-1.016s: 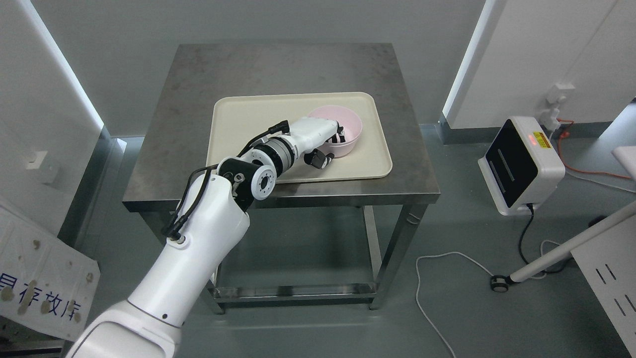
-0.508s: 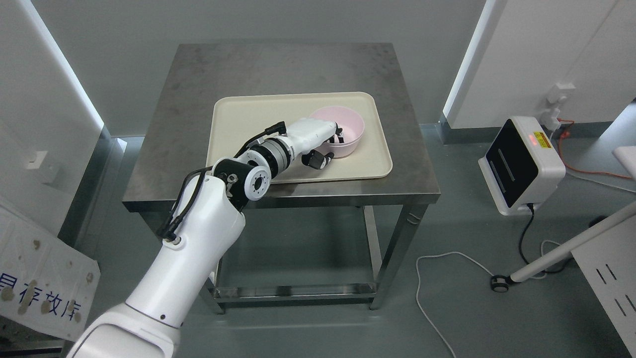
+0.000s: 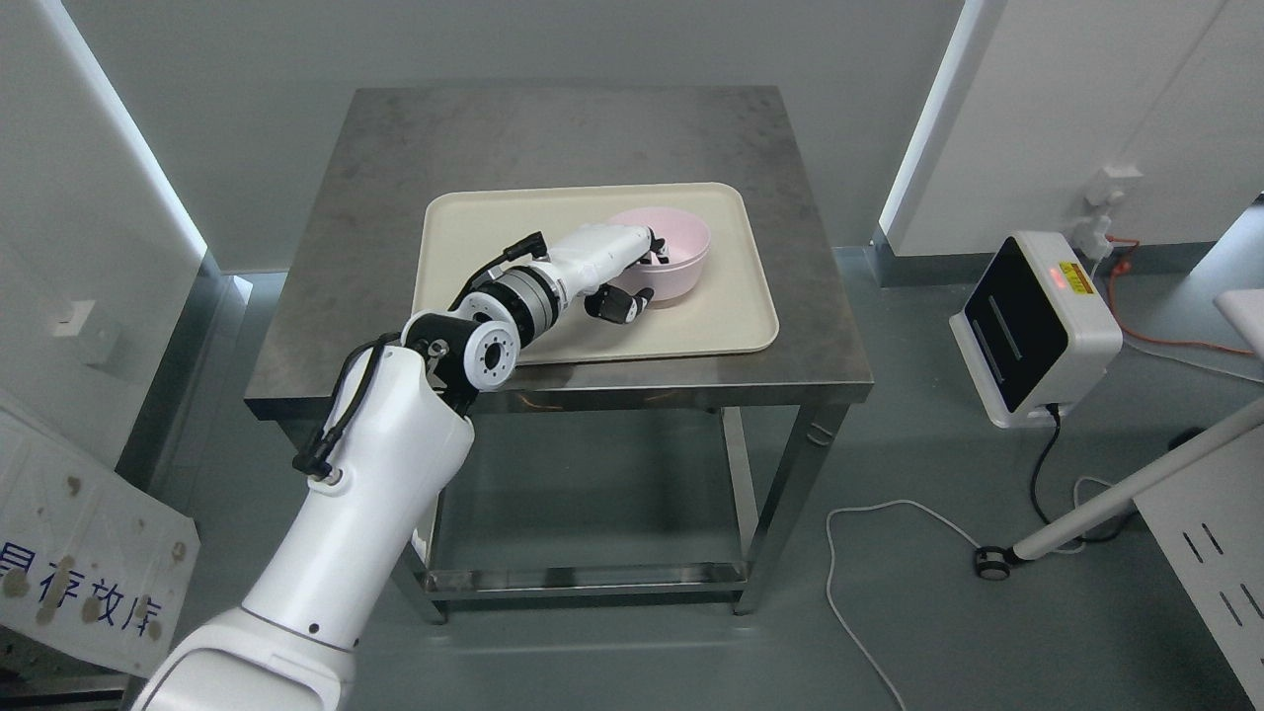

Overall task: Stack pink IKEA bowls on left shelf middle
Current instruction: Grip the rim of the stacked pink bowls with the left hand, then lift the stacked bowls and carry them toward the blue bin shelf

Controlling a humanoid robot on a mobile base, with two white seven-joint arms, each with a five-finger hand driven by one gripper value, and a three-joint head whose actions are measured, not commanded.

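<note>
the pink bowl (image 3: 681, 255) is a pale, matte pink, round, with smooth plain walls and a shallow open mouth; it looks slightly tilted, its near-left rim raised where the hand has it. it sits toward the right part of a cream tray (image 3: 474, 247) with rounded corners and a low raised rim, and that tray lies on the front half of a steel desk (image 3: 553, 128) whose top is dull grey and mottled. the left hand (image 3: 622, 272) reaches in from the lower left on a white arm with a black cable along it — the white palm lies over the bowl's near-left rim, some dark fingers (image 3: 660, 253) dip inside the bowl against its inner wall, and the thumb and other dark fingertips curl below and outside the wall, so the fingers are clamped on the rim with the wall between them. whether the bowl's base is touching the tray or is just lifted off it cannot be told from this view. only one bowl can be made out. the right arm does not show. off to the right on the floor stands a white box with a black face (image 3: 1032, 326) and a small lit red mark, a cable (image 3: 859, 553) trailing across the grey floor near it.
</note>
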